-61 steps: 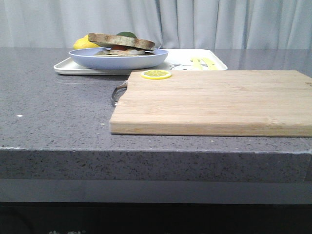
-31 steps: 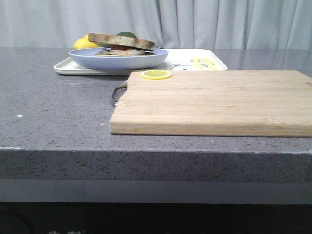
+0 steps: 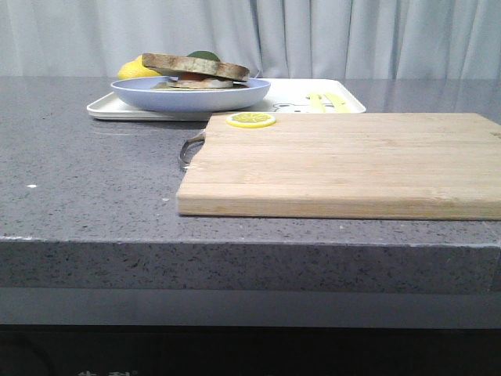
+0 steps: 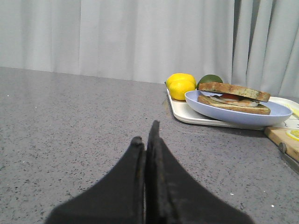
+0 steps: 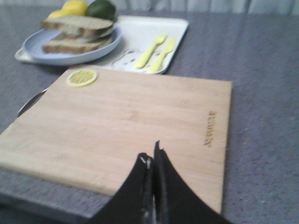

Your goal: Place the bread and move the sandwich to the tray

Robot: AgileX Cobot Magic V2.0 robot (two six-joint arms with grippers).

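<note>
Sandwich (image 4: 233, 97): on tray (image 4: 184, 112), ahead-right of left hand (image 4: 147, 140), the nearer; right hand (image 5: 152, 161) over cutting board (image 5: 126, 126). Both hands closed, empty.

Grey curtain (image 3: 313, 35) (pleated), speckled countertop (image 3: 86, 180)

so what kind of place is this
Probably a staged kitchen counter: a grey speckled stone worktop with a wooden cutting board, a plated sandwich on a white tray, and plain curtains behind.
</note>
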